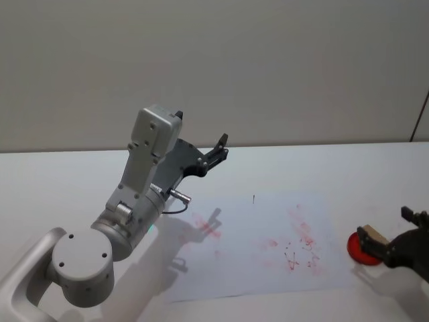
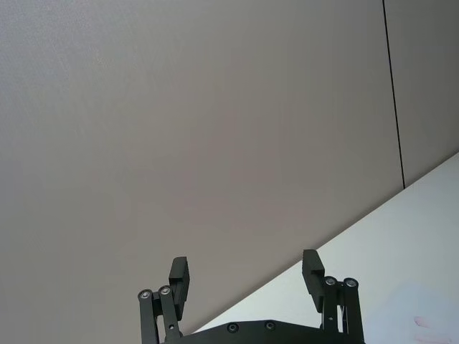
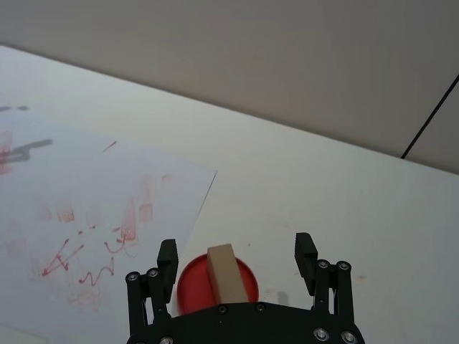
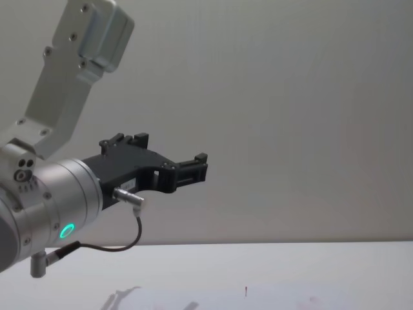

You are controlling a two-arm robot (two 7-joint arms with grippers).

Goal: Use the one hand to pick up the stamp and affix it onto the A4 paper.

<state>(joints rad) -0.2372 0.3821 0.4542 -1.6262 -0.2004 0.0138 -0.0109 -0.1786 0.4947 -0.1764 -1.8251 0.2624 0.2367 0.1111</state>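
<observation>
Your stamp (image 3: 224, 271) stands on the red pad (image 3: 192, 285), just beside the right edge of the paper (image 1: 261, 228). The right claw (image 3: 237, 249) straddles it, fingers wide apart, gripping nothing. The left claw (image 2: 245, 265) hangs raised, open, empty.

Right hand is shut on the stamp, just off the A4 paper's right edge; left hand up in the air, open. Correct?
Not quite. The right hand is open: its fingers stand on either side of the stamp with clear gaps, as the right wrist view shows. The rest holds: the stamp sits just off the A4 paper's right edge, and the left hand is raised and open.
</observation>
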